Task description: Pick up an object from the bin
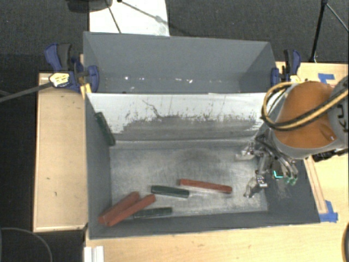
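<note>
Hanging low by the right wall of the bin (174, 59), the tool (255, 189) is near the right end of a red stick (205, 186) lying mid-floor; whether it is clenched or released cannot be told. A dark green stick (169, 191) lies alongside the red one's left end, and two red-brown sticks (126, 208) lie near the front left corner.
</note>
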Motion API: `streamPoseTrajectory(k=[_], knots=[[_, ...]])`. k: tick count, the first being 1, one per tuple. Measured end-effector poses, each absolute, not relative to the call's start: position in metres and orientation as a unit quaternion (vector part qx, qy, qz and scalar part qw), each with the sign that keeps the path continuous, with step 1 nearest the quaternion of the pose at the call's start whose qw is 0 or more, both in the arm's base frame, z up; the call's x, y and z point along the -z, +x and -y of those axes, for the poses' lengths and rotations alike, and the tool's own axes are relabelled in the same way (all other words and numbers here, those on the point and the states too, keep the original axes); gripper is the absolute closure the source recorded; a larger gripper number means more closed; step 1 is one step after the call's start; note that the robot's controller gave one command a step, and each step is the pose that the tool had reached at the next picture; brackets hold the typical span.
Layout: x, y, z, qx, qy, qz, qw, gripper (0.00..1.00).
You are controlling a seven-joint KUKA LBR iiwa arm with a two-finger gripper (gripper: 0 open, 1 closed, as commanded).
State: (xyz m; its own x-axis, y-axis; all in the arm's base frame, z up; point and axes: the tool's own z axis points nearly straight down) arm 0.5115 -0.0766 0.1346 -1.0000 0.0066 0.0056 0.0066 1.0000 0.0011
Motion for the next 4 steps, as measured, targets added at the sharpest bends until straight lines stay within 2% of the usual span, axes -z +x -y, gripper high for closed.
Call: streamPoseTrajectory(k=[1,2,3,4], knots=[[-0.139,0.514,0.077,0.0,-0.002,1.0,-0.001,0.0],[-0.076,0.547,0.024,0.0,0.036,0.999,-0.008,1.0],[-0.076,0.547,0.024,0.0,0.036,0.999,-0.008,1.0],[-0.229,0.557,0.038,0.0,0.05,0.999,-0.003,1.0]])
